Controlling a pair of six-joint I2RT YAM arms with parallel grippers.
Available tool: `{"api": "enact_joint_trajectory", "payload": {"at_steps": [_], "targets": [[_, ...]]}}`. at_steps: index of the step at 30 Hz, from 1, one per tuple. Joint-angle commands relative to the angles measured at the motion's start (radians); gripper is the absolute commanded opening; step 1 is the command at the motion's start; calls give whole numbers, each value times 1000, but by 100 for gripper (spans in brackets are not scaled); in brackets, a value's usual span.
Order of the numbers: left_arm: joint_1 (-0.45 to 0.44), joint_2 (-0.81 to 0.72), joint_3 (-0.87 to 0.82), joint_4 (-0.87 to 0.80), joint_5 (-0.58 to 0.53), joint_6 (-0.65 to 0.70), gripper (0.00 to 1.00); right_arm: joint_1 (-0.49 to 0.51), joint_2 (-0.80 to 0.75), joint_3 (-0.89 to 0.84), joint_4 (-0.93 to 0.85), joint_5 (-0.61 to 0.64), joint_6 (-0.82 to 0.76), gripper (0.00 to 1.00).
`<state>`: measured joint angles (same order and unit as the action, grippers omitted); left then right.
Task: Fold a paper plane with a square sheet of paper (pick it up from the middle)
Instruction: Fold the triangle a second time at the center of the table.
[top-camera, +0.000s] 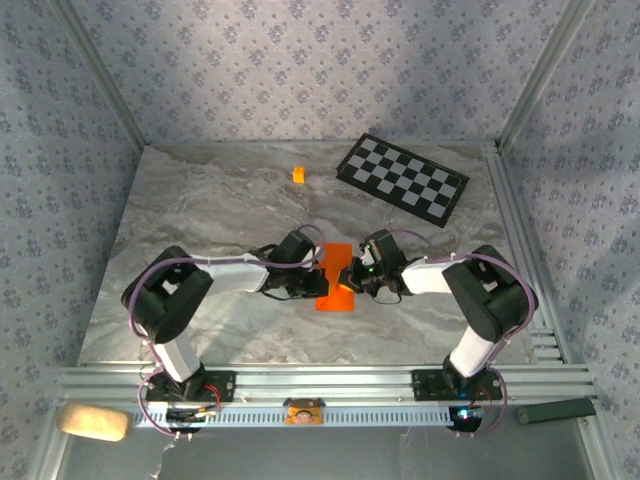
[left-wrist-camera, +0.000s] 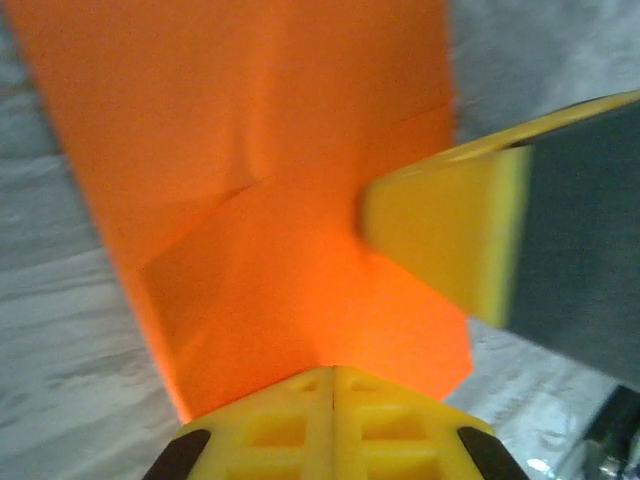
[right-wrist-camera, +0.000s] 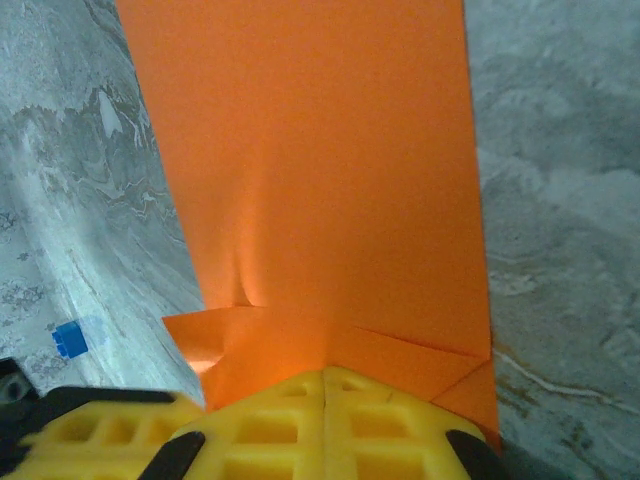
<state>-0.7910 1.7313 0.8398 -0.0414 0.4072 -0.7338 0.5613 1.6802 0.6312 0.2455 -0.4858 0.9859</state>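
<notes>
Yellow jaws of the left gripper (left-wrist-camera: 332, 385) are pressed together on one edge of the square sheet of paper (left-wrist-camera: 250, 130), and the right gripper (right-wrist-camera: 325, 385), likewise closed, pinches the opposite edge at a folded flap. Bright orange and creased, the sheet sits between the two grippers near the middle of the grey marbled table (top-camera: 200, 210); whether it is lifted clear is hard to judge. Farther back lie a small orange cube (top-camera: 298, 174) and a checkered board (top-camera: 402, 177).
</notes>
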Motion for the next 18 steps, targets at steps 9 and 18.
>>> {"api": "enact_joint_trajectory", "payload": {"at_steps": [9,18], "targets": [[-5,7,-131,-23,-70,-4,1,-6,-81,20,-127,63,-59,4],[-9,7,-103,-44,-84,7,0,58,-4,39,-50,3,-36,4]]}}
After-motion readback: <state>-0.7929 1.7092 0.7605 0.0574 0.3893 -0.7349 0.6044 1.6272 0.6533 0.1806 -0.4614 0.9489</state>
